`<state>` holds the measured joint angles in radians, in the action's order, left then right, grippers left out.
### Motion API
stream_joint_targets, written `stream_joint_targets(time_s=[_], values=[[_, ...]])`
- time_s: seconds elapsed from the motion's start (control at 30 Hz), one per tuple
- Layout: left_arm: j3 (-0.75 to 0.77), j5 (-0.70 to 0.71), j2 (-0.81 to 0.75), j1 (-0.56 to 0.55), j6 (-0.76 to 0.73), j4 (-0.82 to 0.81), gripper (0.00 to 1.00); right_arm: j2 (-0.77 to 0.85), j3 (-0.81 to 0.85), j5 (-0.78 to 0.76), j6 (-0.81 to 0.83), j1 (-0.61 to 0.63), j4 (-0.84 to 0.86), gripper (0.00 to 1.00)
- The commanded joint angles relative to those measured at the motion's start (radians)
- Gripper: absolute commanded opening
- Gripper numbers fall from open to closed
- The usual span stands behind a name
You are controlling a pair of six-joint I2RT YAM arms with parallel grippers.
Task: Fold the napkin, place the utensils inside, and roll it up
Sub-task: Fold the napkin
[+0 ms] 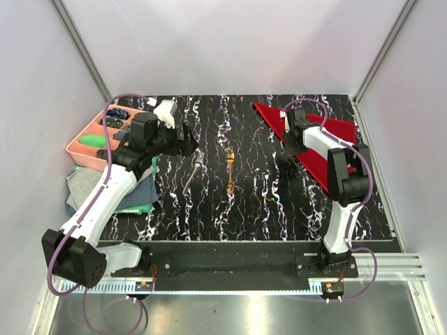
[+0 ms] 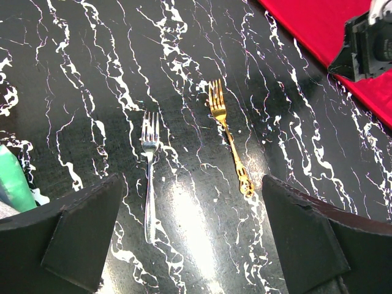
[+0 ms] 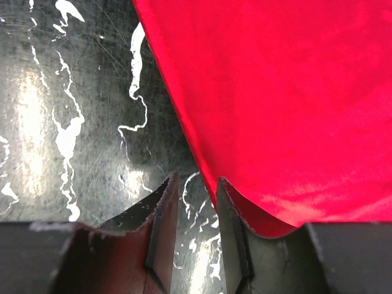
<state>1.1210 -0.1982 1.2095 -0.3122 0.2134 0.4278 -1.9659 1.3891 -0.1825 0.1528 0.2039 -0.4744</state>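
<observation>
Right wrist view shows us the napkin (image 3: pixel 275 92) edge between our right fingers (image 3: pixel 195 236), narrowly apart, clamping nothing yet.

A lab test cell, not a home: plain white panels (image 1: pixel 230 42) on aluminium framing (image 1: pixel 80 49) wall in a black marble-patterned desk (image 1: pixel 258 202), and two robot arms are bolted to a metal rail (image 1: pixel 230 265) at its near edge, purple cables (image 1: pixel 66 258) looping from their bases.

Red napkin (image 1: pixel 335 150), silver fork (image 2: pixel 149 171), gold fork (image 2: pixel 228 138)
</observation>
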Motion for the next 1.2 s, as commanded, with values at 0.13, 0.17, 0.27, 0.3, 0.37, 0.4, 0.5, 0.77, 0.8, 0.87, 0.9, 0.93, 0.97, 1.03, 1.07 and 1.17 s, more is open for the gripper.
stream_joint_targets(time_s=[0.13, 0.17, 0.27, 0.3, 0.37, 0.4, 0.5, 0.77, 0.8, 0.87, 0.9, 0.93, 0.97, 1.03, 1.07, 1.17], values=[[0.002, -0.007, -0.021, 0.005, 0.000, -0.026, 0.99, -0.045, 0.070, -0.018, 0.047, 0.011, 0.042, 0.37], [0.003, -0.010, -0.019, 0.005, 0.000, -0.026, 0.99, -0.048, 0.073, -0.018, 0.050, 0.011, 0.040, 0.36], [0.003, -0.014, -0.018, 0.005, 0.003, -0.026, 0.99, -0.062, 0.082, -0.018, 0.062, 0.011, 0.042, 0.31], [0.003, -0.015, -0.016, 0.005, 0.001, -0.026, 0.99, -0.067, 0.085, -0.017, 0.067, 0.009, 0.040, 0.31], [0.003, -0.015, -0.016, 0.005, 0.001, -0.026, 0.99, -0.073, 0.087, -0.006, 0.079, 0.012, 0.040, 0.30], [0.003, -0.015, -0.015, 0.005, 0.004, -0.026, 0.99, -0.076, 0.088, -0.006, 0.082, 0.012, 0.040, 0.29], [0.003, -0.021, -0.014, 0.005, 0.006, -0.026, 0.99, -0.088, 0.093, -0.015, 0.094, 0.011, 0.042, 0.29], [0.005, -0.033, -0.011, 0.005, 0.012, -0.027, 0.99, -0.106, 0.094, -0.017, 0.106, 0.014, 0.042, 0.29], [0.005, -0.033, -0.011, 0.005, 0.012, -0.027, 0.99, -0.108, 0.093, -0.018, 0.106, 0.012, 0.040, 0.29], [0.005, -0.033, -0.013, 0.005, 0.014, -0.026, 0.99, -0.113, 0.085, -0.029, 0.114, 0.015, 0.040, 0.25], [0.005, -0.033, -0.013, 0.005, 0.012, -0.026, 0.99, -0.114, 0.082, -0.031, 0.119, 0.014, 0.039, 0.24], [0.005, -0.035, -0.014, 0.005, 0.014, -0.026, 0.99, -0.117, 0.079, -0.038, 0.123, 0.014, 0.036, 0.22], [0.005, -0.033, -0.013, 0.005, 0.014, -0.026, 0.99, -0.122, 0.074, -0.043, 0.131, 0.014, 0.031, 0.20], [0.007, -0.040, -0.014, 0.005, 0.017, -0.026, 0.99, -0.126, 0.067, -0.057, 0.140, 0.015, 0.026, 0.18], [0.007, -0.038, -0.013, 0.005, 0.017, -0.026, 0.99, -0.131, 0.059, -0.061, 0.151, 0.017, 0.026, 0.17], [0.007, -0.044, -0.013, 0.005, 0.018, -0.027, 0.99, -0.139, 0.047, -0.077, 0.174, 0.022, 0.023, 0.15]])
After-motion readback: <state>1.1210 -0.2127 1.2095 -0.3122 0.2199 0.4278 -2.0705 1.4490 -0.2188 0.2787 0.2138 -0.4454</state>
